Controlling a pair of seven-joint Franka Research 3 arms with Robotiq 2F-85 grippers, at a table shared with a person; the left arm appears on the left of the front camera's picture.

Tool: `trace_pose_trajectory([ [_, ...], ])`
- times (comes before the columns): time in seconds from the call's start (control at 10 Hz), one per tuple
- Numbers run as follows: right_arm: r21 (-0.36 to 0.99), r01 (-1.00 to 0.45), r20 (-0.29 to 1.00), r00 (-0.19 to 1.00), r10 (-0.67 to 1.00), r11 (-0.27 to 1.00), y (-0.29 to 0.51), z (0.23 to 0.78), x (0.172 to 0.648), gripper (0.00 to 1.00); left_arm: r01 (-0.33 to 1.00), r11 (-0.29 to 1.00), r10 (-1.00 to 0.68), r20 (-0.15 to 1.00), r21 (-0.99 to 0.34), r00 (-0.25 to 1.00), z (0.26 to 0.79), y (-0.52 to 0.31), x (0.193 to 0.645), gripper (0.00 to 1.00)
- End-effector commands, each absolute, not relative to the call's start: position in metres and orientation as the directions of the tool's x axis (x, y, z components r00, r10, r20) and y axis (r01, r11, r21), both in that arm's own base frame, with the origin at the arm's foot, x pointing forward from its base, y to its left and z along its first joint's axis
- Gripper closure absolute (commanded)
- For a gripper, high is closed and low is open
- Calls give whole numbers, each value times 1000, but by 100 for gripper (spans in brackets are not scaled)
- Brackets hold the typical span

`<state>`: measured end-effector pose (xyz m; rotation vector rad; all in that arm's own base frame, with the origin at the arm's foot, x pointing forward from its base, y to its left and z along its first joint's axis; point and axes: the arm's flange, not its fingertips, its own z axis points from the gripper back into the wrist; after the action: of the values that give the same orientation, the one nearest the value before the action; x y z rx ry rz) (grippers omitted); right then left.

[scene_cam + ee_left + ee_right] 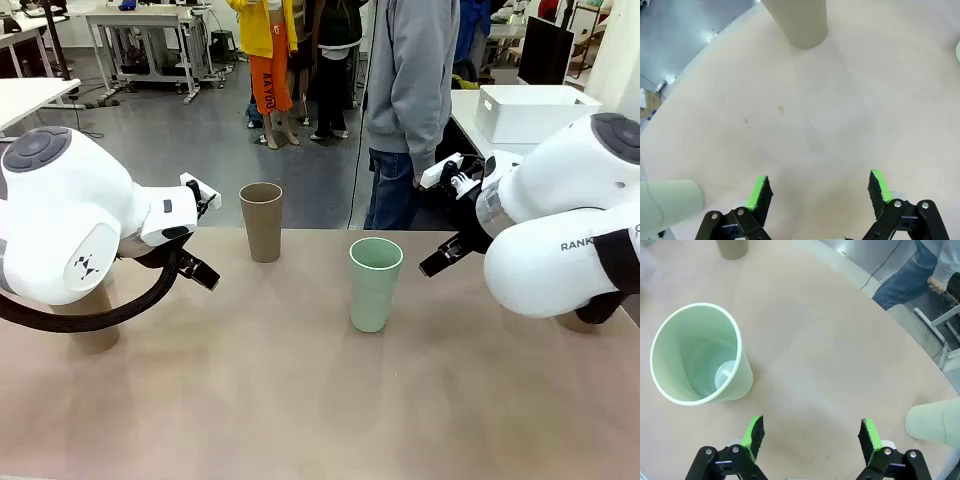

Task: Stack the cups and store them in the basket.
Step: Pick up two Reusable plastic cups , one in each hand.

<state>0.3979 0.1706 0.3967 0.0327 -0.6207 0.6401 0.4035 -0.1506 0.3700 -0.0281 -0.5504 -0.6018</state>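
Right gripper (810, 432) spread wide, holding nothing, over bare table (840, 350); the mint cup (700, 355) stands upright beside one finger (754, 436), not between the two; left gripper (820, 187) equally open and empty, the tan cup (797, 22) well ahead. The basket (535, 112) — probably, at this distance — sits far right. Risk: a finger clipping the rim on approach would topple so tall a cup.

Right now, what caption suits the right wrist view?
Open right fingers hover over the table near an upright mint cup.
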Motion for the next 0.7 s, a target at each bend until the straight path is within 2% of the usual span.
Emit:
trace_pose_trajectory([
  [0.0,-158,-568,552,628,549,808,171,397,398,0,545,828,-530,500,132,685,370,-151,403,0],
  [0.6,-158,-568,552,628,549,808,171,397,398,0,545,828,-530,500,132,685,370,-151,403,0],
])
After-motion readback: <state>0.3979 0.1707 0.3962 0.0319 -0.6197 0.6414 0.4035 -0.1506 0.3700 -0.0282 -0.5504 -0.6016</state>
